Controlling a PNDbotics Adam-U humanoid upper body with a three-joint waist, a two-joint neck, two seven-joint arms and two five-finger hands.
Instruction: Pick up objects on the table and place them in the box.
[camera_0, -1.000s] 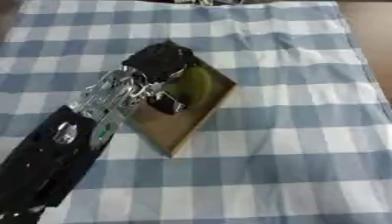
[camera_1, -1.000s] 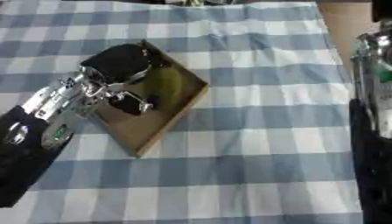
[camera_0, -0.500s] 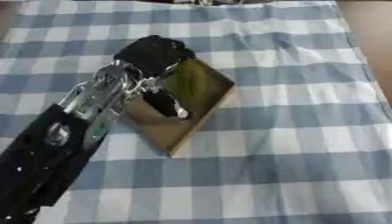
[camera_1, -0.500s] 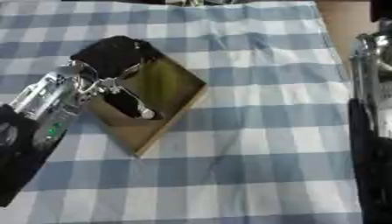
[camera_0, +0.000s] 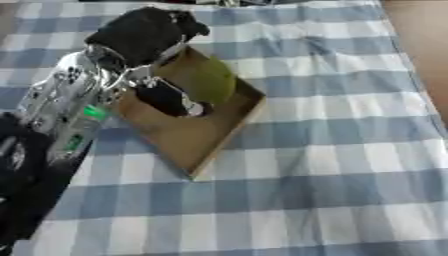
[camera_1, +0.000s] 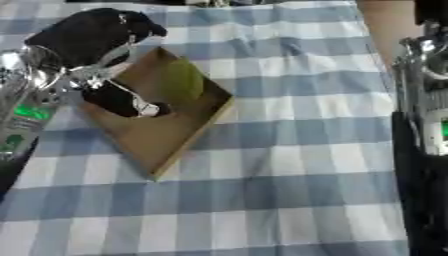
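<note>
I am looking down from the robot's head at a worktop mostly covered by a blue-and-white checked cloth, lying fairly flat with a few soft creases toward the far side. Past the cloth's right edge, in the upper right corner, a strip of plain brown worktop shows; little else of the room is visible. A shallow brown cardboard box sits on the cloth left of centre, turned so one corner points toward me. Inside it, against the far right wall, lies a rounded green object, blurred so I cannot say more than its colour and shape. My left arm comes in from the lower left, black with silver joints and a small green light, and my left hand sits over the box's far left corner. Its dark fingers are spread open, with one held above the box near the green object, and they grip nothing. My right arm stands along the right edge in the right eye view; its hand is out of sight.
</note>
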